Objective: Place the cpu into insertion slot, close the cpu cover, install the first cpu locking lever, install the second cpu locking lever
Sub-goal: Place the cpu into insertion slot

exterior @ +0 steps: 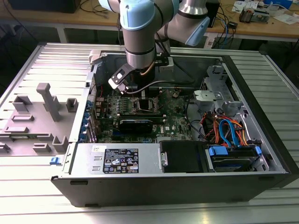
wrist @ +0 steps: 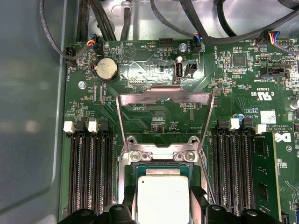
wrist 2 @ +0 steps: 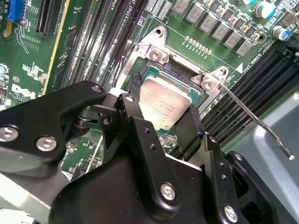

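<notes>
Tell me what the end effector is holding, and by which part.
The end effector holds nothing; its open fingers are around the small square chip with a dull silver-grey metal top.

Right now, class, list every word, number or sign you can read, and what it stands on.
White mark on the motherboard: UL.
Label on the grey metal box: too small to read.
Other white lettering on the motherboard: mostly too small.
White sticker on the motherboard: blurred.
cpu top: faint marks, unreadable.

Coin battery on motherboard; grey fixture beside computer case.
</notes>
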Robot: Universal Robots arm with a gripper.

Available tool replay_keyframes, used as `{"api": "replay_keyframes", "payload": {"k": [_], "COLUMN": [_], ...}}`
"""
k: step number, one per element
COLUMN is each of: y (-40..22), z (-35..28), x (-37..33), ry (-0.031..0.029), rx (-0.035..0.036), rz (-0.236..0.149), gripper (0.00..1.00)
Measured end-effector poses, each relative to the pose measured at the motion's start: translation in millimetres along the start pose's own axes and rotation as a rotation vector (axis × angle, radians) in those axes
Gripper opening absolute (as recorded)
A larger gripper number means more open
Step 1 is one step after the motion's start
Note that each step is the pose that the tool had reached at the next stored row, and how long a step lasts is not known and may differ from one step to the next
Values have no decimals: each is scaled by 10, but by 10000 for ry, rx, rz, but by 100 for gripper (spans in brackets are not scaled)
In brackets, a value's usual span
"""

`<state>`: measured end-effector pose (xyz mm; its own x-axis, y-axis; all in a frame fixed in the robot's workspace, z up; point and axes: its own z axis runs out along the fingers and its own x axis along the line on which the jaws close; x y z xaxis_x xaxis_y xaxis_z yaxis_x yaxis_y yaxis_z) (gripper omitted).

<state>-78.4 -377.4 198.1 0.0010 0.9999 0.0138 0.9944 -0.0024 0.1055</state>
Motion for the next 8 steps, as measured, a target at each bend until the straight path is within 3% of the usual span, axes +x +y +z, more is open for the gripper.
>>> {"api": "replay_keyframes", "payload": {"k": [6,7,8], "y": [1,1,0], "z": [1,2,0], "x": [0,1,0], "ry": [3,3,-1], "rx": [-2,-3,0], "rz": [0,1,2], "gripper": [55,62,62]}}
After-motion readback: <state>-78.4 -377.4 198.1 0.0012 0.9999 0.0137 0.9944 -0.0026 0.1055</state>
